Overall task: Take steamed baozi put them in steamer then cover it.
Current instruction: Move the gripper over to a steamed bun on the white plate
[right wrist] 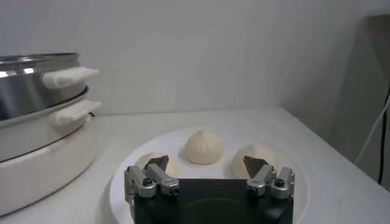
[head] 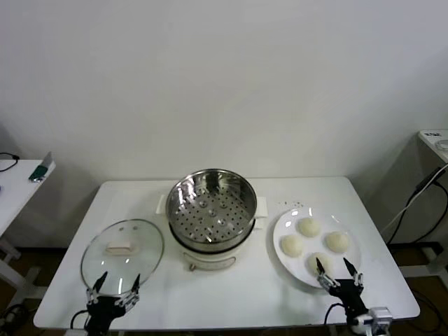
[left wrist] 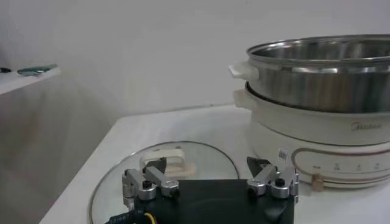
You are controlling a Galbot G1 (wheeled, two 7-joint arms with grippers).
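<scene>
Several cream-white baozi lie on a white plate at the right: one at the back, one to its left, one to its right, and one at the front, partly hidden by my right gripper. That gripper is open and empty over the plate's near edge. In the right wrist view a baozi sits ahead between the open fingers of the right gripper. The steel steamer stands uncovered and empty at the centre. My left gripper is open at the near edge of the glass lid.
The lid lies flat on the white table, left of the steamer, with its cream handle up. The steamer rises beside it. A side table stands at the far left, and cables hang at the far right.
</scene>
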